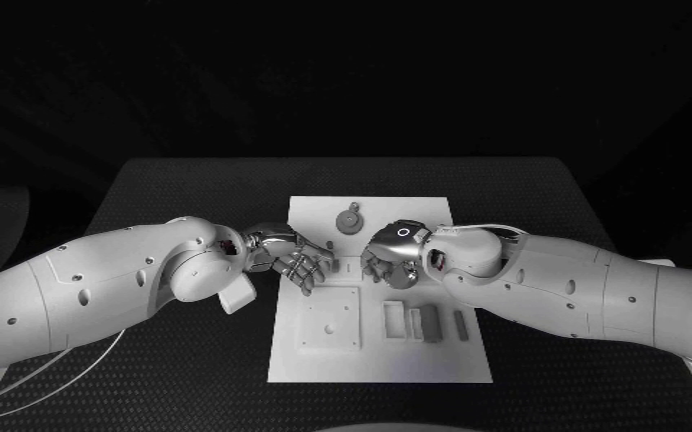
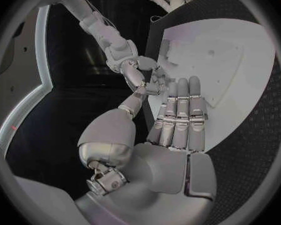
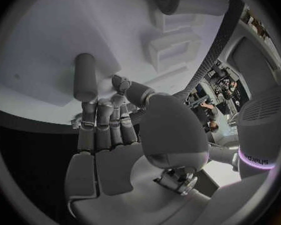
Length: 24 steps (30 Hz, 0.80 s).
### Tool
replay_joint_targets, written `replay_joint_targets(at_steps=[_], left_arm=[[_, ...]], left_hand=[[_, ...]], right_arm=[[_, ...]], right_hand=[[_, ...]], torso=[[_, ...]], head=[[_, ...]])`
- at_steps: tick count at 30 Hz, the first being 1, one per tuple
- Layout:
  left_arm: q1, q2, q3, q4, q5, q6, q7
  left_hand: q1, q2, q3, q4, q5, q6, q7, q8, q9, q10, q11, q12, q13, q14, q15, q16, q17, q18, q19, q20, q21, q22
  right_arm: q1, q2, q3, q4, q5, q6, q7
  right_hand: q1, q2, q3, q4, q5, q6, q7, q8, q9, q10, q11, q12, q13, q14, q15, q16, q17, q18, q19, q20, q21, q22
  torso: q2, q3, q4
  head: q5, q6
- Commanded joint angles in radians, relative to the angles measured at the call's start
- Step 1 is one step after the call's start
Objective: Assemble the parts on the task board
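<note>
Black worktop (image 1: 173,177) carries the white task board (image 1: 433,352) at its middle. Both robot hands meet over the board's middle: the left robot hand (image 1: 296,257) has its fingers straight and together, nothing in them. Whether the right robot hand (image 1: 392,262) grips anything I cannot tell; a grey pin (image 3: 85,77) lies off its fingertips. A round part (image 1: 348,219) sits near the board's far edge. Risk, as I judge it: so close, the hands could collide or nudge the pin away.
</note>
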Motion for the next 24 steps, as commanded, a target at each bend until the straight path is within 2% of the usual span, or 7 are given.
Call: replay_joint_targets(at_steps=[1, 6, 9, 10, 15, 21, 24], left_arm=[[0.000, 0.002, 0.000, 0.002, -0.001, 0.014, 0.005], [0.000, 0.002, 0.000, 0.003, -0.001, 0.015, 0.005], [0.000, 0.002, 0.000, 0.003, -0.001, 0.015, 0.005], [0.000, 0.002, 0.000, 0.003, -0.001, 0.014, 0.005], [0.000, 0.001, 0.000, 0.004, -0.001, 0.014, 0.005], [0.000, 0.000, 0.000, 0.005, -0.001, 0.013, 0.004], [0.000, 0.000, 0.000, 0.005, -0.001, 0.013, 0.004]], left_hand=[[0.008, 0.000, -0.006, -0.001, -0.002, -0.002, 0.000, 0.004, -0.001, 0.002, -0.002, 0.001, 0.002, 0.005, -0.001, -0.005, 0.001, 0.018, -0.007, -0.003, 0.000, 0.001], [0.008, -0.001, -0.006, -0.002, -0.002, -0.002, 0.000, 0.004, -0.001, 0.002, -0.002, 0.001, 0.002, 0.005, -0.001, -0.005, 0.002, 0.018, -0.007, -0.003, 0.000, 0.001], [0.009, 0.000, -0.006, -0.002, -0.002, -0.002, 0.000, 0.004, -0.001, 0.002, -0.002, 0.001, 0.002, 0.005, -0.001, -0.006, 0.002, 0.019, -0.007, -0.003, 0.000, 0.001], [0.010, 0.000, -0.005, -0.002, -0.002, -0.002, 0.000, 0.004, -0.001, 0.002, -0.002, 0.001, 0.002, 0.005, -0.001, -0.006, 0.002, 0.019, -0.007, -0.003, 0.000, 0.001], [0.011, 0.000, -0.005, -0.002, -0.002, -0.002, 0.000, 0.004, -0.001, 0.002, -0.003, 0.001, 0.002, 0.005, -0.001, -0.006, 0.002, 0.019, -0.007, -0.003, 0.000, 0.001], [0.012, 0.000, -0.005, -0.003, -0.002, -0.002, 0.000, 0.004, -0.002, 0.002, -0.003, 0.001, 0.002, 0.005, -0.001, -0.006, 0.003, 0.019, -0.007, -0.003, 0.000, 0.001], [0.013, -0.001, -0.005, -0.003, -0.002, -0.002, 0.000, 0.004, -0.002, 0.002, -0.003, 0.001, 0.002, 0.005, -0.001, -0.007, 0.003, 0.019, -0.007, -0.003, 0.000, 0.001]], right_arm=[[-0.004, -0.003, -0.005, -0.001, 0.002, 0.030, 0.004], [-0.004, -0.005, -0.005, 0.002, 0.009, 0.036, 0.001], [-0.004, -0.005, -0.007, 0.002, 0.011, 0.038, 0.000], [-0.004, -0.005, -0.008, 0.001, 0.011, 0.037, -0.001], [-0.005, -0.005, -0.013, -0.003, 0.010, 0.036, -0.009], [-0.005, -0.007, -0.014, -0.004, 0.005, 0.035, -0.019], [-0.006, -0.008, -0.015, -0.006, 0.002, 0.030, -0.025]], right_hand=[[-0.032, -0.006, -0.016, 0.003, 0.001, 0.011, 0.004, 0.008, 0.002, -0.003, -0.001, 0.008, -0.006, -0.005, 0.001, 0.005, -0.003, 0.005, -0.005, 0.004, 0.005, 0.015], [-0.099, -0.026, -0.035, 0.025, 0.002, 0.033, 0.021, 0.018, 0.003, -0.002, 0.000, 0.021, -0.020, -0.001, 0.001, 0.009, -0.008, 0.005, 0.004, 0.005, 0.006, 0.011], [-0.141, -0.032, -0.066, 0.033, 0.000, 0.049, 0.023, 0.026, 0.005, -0.003, 0.000, 0.027, -0.027, 0.001, 0.001, 0.012, -0.011, 0.005, 0.007, 0.004, 0.009, 0.010], [-0.164, -0.032, -0.091, 0.035, 0.000, 0.055, 0.021, 0.029, 0.007, -0.003, -0.002, 0.032, -0.032, 0.001, 0.000, 0.013, -0.012, 0.005, 0.008, 0.002, 0.009, 0.010], [-0.191, -0.023, -0.134, 0.031, 0.000, 0.064, 0.018, 0.033, 0.009, -0.001, -0.006, 0.042, -0.046, 0.004, -0.004, 0.017, -0.017, 0.005, 0.011, -0.005, 0.009, 0.008], [-0.199, -0.019, -0.142, 0.035, 0.001, 0.066, 0.018, 0.033, 0.008, 0.001, -0.007, 0.046, -0.051, 0.007, -0.006, 0.019, -0.018, 0.005, 0.014, -0.007, 0.010, 0.007], [-0.194, -0.010, -0.142, 0.035, 0.002, 0.070, 0.017, 0.035, 0.009, 0.006, -0.009, 0.050, -0.055, 0.011, -0.008, 0.020, -0.020, 0.005, 0.018, -0.010, 0.011, 0.006]], torso=[[0.000, 0.0000, -0.0003], [0.000, -0.0003, -0.0004], [0.000, -0.0003, -0.0002], [0.000, -0.0001, 0.0000], [0.000, 0.0002, 0.0002], [0.000, -0.0004, -0.0002], [0.000, -0.0004, -0.0002]], head=[[0.000, 0.000], [-0.001, 0.000], [-0.001, 0.000], [-0.001, -0.001], [-0.001, 0.000], [-0.002, 0.000], [-0.002, 0.000]])
